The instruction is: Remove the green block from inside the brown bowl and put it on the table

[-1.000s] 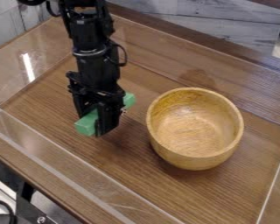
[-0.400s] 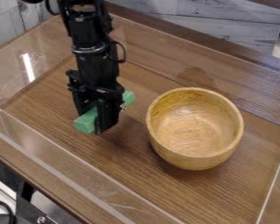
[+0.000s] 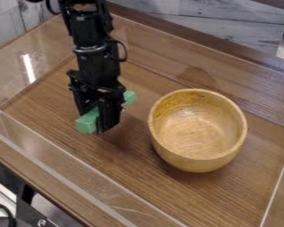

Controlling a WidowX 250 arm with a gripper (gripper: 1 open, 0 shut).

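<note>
My black gripper (image 3: 99,124) points down at the table (image 3: 61,89), left of the brown bowl (image 3: 199,129). Its fingers are shut on the green block (image 3: 88,123), which lies tilted across them; one green end shows at the lower left and the other (image 3: 128,97) at the upper right. The block's lower end sits at or just above the tabletop; contact cannot be told. The round wooden bowl stands upright with nothing inside it. A small gap separates the gripper from the bowl's rim.
Clear acrylic walls (image 3: 61,168) run along the table's near and left edges. A second wooden surface and a pale wall (image 3: 227,27) lie behind the table at the top right.
</note>
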